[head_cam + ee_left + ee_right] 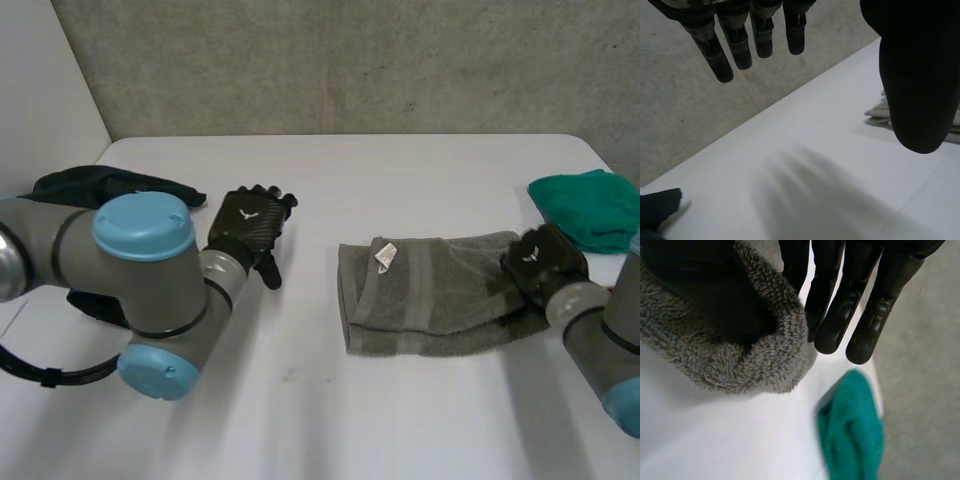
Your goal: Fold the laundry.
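Observation:
A grey towel point(430, 295), folded into a wide strip with a white label point(385, 255) on top, lies on the white table point(330, 420) right of centre. My right hand point(540, 262) is at its right end. In the right wrist view the towel's edge point(755, 365) is wrapped over the thumb and pinched against the fingers point(840, 300). My left hand point(250, 225) hovers over bare table to the left of the towel, fingers point(735, 45) straight and holding nothing. A bit of the towel point(880, 112) shows beside its thumb.
A teal cloth point(590, 205) lies at the table's far right, just beyond my right hand, and shows past its fingertips point(852, 435). A dark cloth point(100, 185) is bunched at the far left behind my left arm. A concrete wall runs behind the table.

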